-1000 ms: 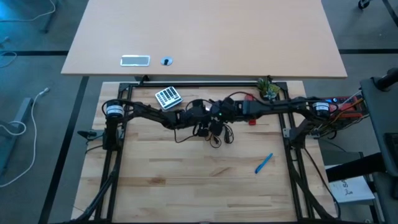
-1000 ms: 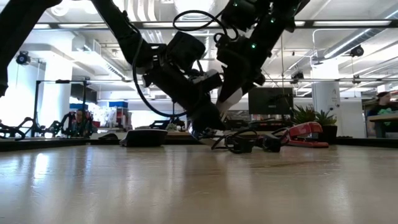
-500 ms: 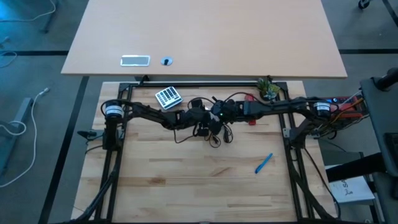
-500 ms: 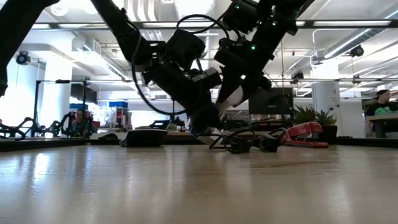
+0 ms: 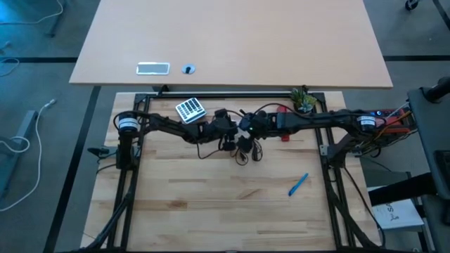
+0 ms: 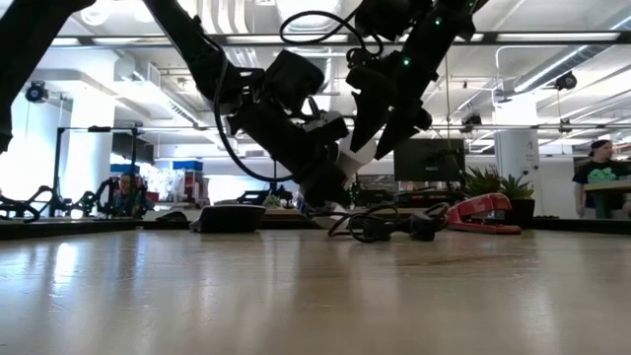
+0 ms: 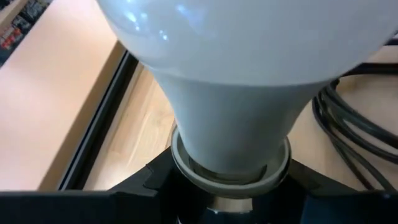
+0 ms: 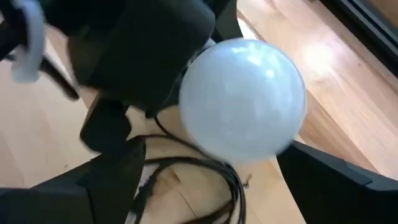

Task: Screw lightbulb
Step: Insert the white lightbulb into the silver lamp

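The lightbulb (image 7: 236,74), a frosted white globe, sits with its narrow end in the socket (image 7: 230,177), whose black cord (image 5: 242,151) lies coiled on the table. My left gripper (image 7: 227,202) is shut on the socket just above the table's middle, at its far part (image 5: 226,129). My right gripper (image 8: 211,162) is open above the globe (image 8: 242,99), one finger on either side and apart from it. In the low view the right gripper (image 6: 385,123) hangs just over the bulb (image 6: 360,156). My left gripper pinches the socket between its two fingers (image 7: 140,190), right below the collar (image 7: 186,165) where the bulb's neck enters. The fingers slant down from the table's left. The bulb stands out beyond the fingers, tilted up toward the right arm, clear of the table.
A red stapler (image 6: 483,212) lies just right of the grippers. A small potted plant (image 5: 304,100) and a white gridded pad (image 5: 189,109) sit at the far edge, and a blue pen (image 5: 298,184) lies near right. People show in the room behind.
My right gripper has opened, its fingers spreading off the bulb's globe. The left gripper and the bulb have kept still.
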`<move>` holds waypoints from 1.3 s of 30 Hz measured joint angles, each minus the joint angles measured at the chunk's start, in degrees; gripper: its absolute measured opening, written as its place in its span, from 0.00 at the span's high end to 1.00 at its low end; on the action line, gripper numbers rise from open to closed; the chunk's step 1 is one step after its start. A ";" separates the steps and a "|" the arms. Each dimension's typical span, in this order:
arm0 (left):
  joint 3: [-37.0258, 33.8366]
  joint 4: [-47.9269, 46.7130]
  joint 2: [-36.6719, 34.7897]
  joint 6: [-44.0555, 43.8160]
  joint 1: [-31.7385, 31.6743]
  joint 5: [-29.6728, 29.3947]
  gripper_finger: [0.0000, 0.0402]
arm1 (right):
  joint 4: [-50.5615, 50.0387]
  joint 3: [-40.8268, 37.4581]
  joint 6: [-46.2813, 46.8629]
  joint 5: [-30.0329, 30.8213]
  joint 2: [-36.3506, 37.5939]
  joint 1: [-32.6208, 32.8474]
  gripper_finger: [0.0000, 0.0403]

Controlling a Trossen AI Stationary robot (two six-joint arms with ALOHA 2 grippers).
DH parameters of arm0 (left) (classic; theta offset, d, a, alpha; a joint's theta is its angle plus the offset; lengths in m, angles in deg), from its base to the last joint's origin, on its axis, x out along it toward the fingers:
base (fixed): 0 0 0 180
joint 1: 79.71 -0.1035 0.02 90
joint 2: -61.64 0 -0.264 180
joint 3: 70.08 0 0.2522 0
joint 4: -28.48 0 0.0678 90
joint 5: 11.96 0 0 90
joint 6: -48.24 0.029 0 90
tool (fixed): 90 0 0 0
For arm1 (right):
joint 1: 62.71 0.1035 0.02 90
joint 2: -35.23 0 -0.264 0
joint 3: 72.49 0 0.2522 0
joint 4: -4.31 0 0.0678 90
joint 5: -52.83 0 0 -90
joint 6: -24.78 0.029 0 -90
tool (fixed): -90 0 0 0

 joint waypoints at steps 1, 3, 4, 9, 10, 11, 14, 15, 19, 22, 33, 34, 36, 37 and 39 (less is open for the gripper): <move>0.00 -0.25 0.01 -0.04 -0.05 -0.02 0.61 | -0.47 0.00 -0.21 0.01 0.36 0.01 0.13; -0.02 -0.38 0.05 0.16 -0.11 0.39 0.61 | -0.85 -0.04 -1.79 0.16 1.25 0.01 0.13; -0.05 -0.44 0.05 0.53 -0.12 1.87 0.61 | -0.88 -0.13 -3.28 0.23 1.54 0.12 0.13; -0.07 -0.24 0.05 2.37 -0.08 10.68 0.61 | -0.91 -1.06 -12.00 0.44 2.06 0.23 0.13; -0.07 -0.29 0.06 2.75 -0.05 10.93 0.61 | -0.86 -1.30 -13.19 0.20 2.06 0.23 0.13; -0.07 -0.33 0.05 3.14 -0.05 11.02 0.61 | -1.04 -1.49 -14.34 0.12 2.09 0.23 0.13; -0.07 -0.35 0.05 3.70 -0.01 11.23 0.61 | -0.36 -1.90 -16.18 0.19 2.17 0.23 0.13; -0.07 -0.35 0.07 3.72 0.00 11.26 0.61 | -0.26 -2.00 -16.52 0.21 2.17 0.23 0.13; -0.08 -0.37 0.07 3.79 0.03 11.31 0.61 | 0.21 -2.03 -18.53 0.13 2.14 0.56 0.13; -0.09 -0.32 0.09 3.83 0.05 12.51 0.61 | 2.58 -2.55 -21.38 -0.20 2.14 1.31 0.13; -0.13 -0.13 0.14 3.96 0.37 13.56 0.61 | 6.04 -4.22 -21.68 -0.21 1.99 1.84 0.19; -0.15 -0.15 0.14 3.96 0.37 13.59 0.61 | 6.01 -4.22 -21.42 -0.15 1.99 1.85 0.22; -0.15 -0.06 0.14 3.89 0.40 13.50 0.61 | 6.04 -4.26 -21.24 -0.23 1.99 1.82 0.29; -0.17 0.04 0.14 3.81 0.43 13.53 0.61 | 6.08 -4.28 -21.25 -0.24 1.99 1.82 0.32; -0.20 0.10 0.14 3.84 0.44 13.56 0.61 | 6.22 -4.28 -21.01 0.02 1.99 1.96 0.37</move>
